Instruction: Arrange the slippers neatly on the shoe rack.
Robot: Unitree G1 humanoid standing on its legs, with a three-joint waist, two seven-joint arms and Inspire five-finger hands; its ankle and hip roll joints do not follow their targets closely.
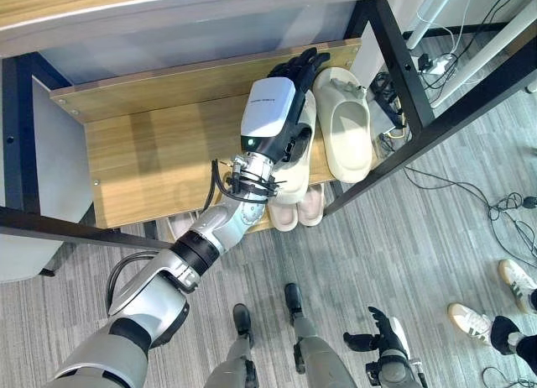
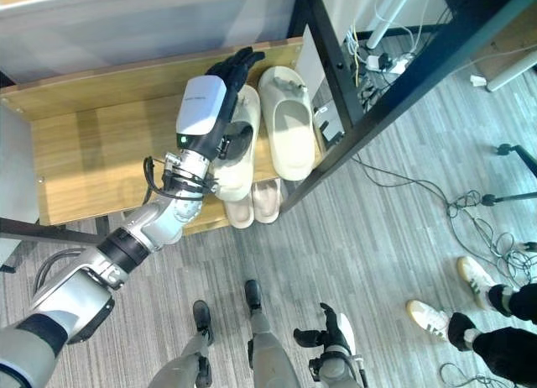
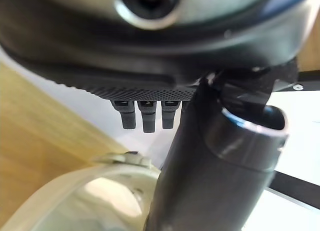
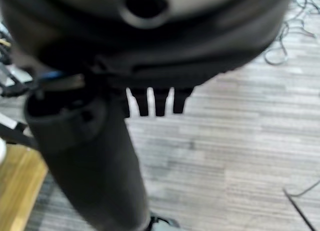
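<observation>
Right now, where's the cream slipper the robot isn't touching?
In the left eye view, the free cream slipper lies on the wooden shelf at its right end, beside the slipper under the left hand and next to the rack's black post.

No text, label, number or sign could be read anywhere. The white cover on the back of the left hand [image 1: 270, 107] carried a faint grey line of print, too small to make out.
</observation>
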